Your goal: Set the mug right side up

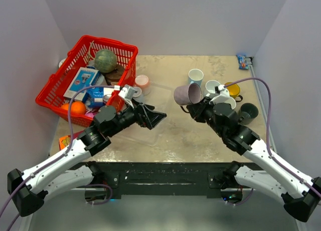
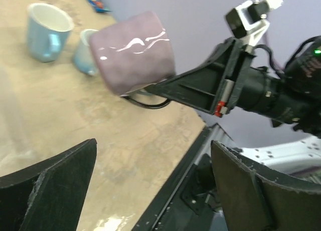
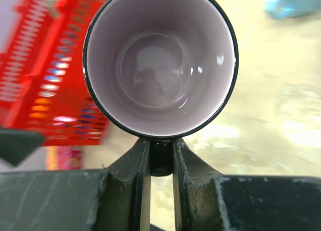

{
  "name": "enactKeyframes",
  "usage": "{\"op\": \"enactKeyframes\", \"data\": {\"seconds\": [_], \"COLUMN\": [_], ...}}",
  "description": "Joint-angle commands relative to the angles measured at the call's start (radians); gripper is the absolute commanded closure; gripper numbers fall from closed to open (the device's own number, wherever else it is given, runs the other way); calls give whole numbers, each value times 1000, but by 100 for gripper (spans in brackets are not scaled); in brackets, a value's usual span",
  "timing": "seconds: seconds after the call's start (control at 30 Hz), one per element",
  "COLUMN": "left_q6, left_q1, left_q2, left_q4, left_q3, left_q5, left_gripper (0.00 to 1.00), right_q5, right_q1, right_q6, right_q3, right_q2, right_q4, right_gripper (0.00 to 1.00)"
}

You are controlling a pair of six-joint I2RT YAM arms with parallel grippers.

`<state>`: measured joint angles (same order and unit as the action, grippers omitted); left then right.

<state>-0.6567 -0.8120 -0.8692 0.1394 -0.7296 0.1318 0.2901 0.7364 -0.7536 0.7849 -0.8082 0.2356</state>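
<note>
**Now: mug aloft on its side, clamped by its handle**

From the top camera, the right end effector [image 1: 194, 106] holds the purple mug [image 1: 187, 94] just ahead of its fingertips and clear above the desk [image 1: 165, 141]. The mug lies on its side, base pointing across at the left end effector [image 1: 153, 118]. That one hangs opposite with its fingers spread wide and nothing between them, and a clear gap separates it from the mug. A red basket [image 1: 50, 90] sits well off behind the left arm.

From the left wrist, the mug floats ahead of and above the parted fingers. The right fingers reach in beneath it, and a light blue mug [image 2: 47, 25] stands on the desk beyond.

From the right wrist, the view runs straight into the mug's open mouth. Both fingers are pinched together on the dark handle [image 3: 161, 161] directly below the rim.

By my reading, the turn is about half done: the mug is lifted and tipped sideways, not yet upright. The next move calls for rolling the right wrist until the mouth faces up, then lowering the base flat onto bare desk before letting go. A grip on the handle alone may let the mug swing.
</note>
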Motion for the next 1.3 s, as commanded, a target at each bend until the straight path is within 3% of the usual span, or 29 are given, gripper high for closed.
{"op": "enactKeyframes", "data": {"seconds": [0.0,0.27,0.5,0.97,1.27], "left_q6": [112,192,210,181,181], "left_q1": [-3,-3,-3,-3,-3], "left_q2": [58,94,174,257,257], "left_q4": [-173,-311,-331,-376,-416], "left_q3": [-57,-76,8,52,36], "left_q5": [-217,-362,-465,-370,-422], "left_gripper": [1,1,1,1,1], "right_q5": [219,291,267,239,293], "right_q1": [-5,-22,-97,-210,-236], "right_q6": [66,73,66,149,192], "right_q3": [128,109,63,69,120], "right_q2": [-43,-138,-256,-419,-522], "right_q4": [209,298,254,205,229], "right_gripper": [100,100,100,100,100]}}
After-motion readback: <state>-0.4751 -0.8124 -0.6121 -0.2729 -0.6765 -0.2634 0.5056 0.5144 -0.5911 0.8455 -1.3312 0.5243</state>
